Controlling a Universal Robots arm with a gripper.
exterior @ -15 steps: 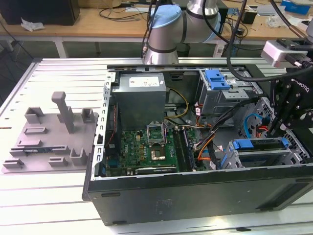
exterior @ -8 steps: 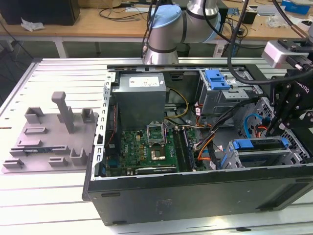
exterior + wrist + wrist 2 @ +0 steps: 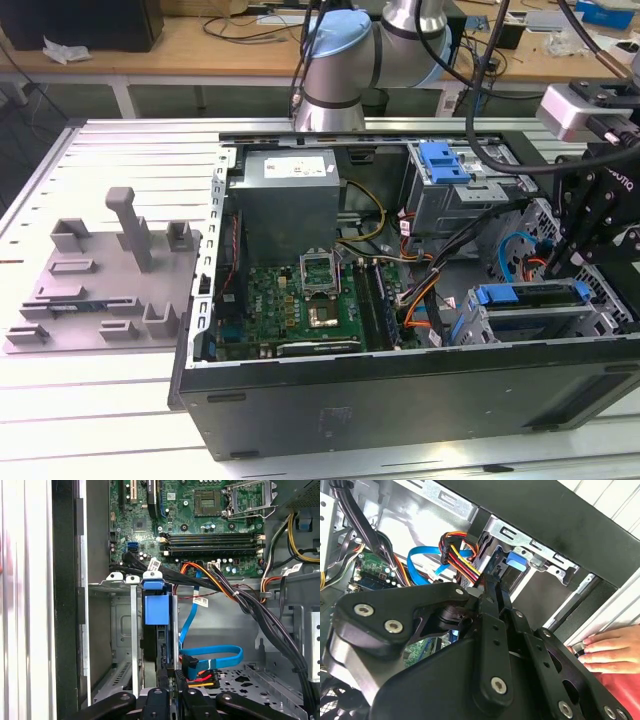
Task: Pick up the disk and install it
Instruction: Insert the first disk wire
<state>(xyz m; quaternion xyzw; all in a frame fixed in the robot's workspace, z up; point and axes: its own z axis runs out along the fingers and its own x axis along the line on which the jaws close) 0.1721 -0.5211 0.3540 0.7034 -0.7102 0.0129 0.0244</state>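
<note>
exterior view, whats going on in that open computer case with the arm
A robot arm's black gripper reaches into the open black computer case, which lies on its side on a white slatted table. The gripper sits right at the silver hard disk in its blue plastic carrier, which stands edge-on inside the grey metal drive cage beside the green motherboard. Whether the disk is fully seated cannot be told. A person's hand rests outside the case.
</note>
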